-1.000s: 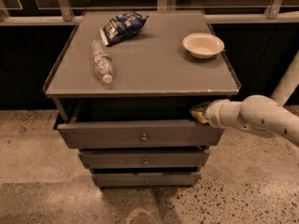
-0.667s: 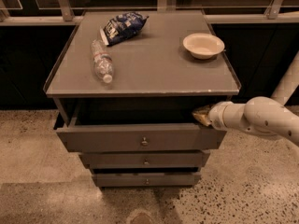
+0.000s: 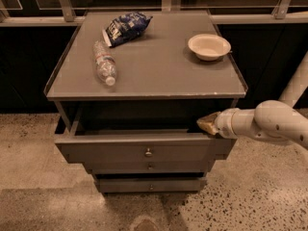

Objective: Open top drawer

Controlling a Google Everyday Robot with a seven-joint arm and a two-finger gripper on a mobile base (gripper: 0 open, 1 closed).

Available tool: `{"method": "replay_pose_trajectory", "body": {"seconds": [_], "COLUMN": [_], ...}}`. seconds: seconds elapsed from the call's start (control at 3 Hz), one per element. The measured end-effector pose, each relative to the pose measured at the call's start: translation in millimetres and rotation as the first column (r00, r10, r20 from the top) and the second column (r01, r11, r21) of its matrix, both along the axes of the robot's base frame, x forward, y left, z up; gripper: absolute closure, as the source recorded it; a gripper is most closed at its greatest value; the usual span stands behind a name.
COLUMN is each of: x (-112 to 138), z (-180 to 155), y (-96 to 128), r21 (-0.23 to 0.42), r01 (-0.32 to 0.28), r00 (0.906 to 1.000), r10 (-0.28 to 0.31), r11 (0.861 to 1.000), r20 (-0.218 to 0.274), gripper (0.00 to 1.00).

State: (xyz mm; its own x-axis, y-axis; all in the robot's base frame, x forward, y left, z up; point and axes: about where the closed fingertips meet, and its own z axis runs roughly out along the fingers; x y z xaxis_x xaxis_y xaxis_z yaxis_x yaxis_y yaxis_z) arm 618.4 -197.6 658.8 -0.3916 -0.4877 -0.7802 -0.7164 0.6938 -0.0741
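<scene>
The top drawer (image 3: 110, 150) of the grey cabinet is pulled out toward me, its dark inside showing behind the flat front. A small round metal knob (image 3: 148, 152) sits at the front's centre. Two narrower drawers with knobs lie below it (image 3: 150, 167) (image 3: 151, 186). My gripper (image 3: 208, 124) comes in from the right on a white arm (image 3: 269, 121) and rests at the top right edge of the top drawer's front.
On the cabinet top (image 3: 159, 71) lie a plastic bottle (image 3: 104, 63), a blue snack bag (image 3: 126, 27) and a white bowl (image 3: 209, 46). A white post (image 3: 294, 88) stands at the right. Speckled floor (image 3: 250, 201) surrounds the cabinet.
The top drawer has slid a little further out toward me, and my gripper has moved with its right edge.
</scene>
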Motion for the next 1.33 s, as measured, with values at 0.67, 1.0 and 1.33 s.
{"method": "replay_pose_trajectory", "body": {"seconds": [0.67,1.0,1.33], "x": [-20,-49,-49], "z": [-6,-7,-7], "y": [7,10,10], "r21": [0.053,0.129,0.129], "r01": [-0.038,-0.06,-0.06], "r00": [0.9969,0.9867,0.9866], "r10": [0.042,0.078,0.079], "r11": [0.998,0.99,0.99], "r20": [-0.066,-0.143,-0.143], "gripper": [1.0,1.0,1.0]}}
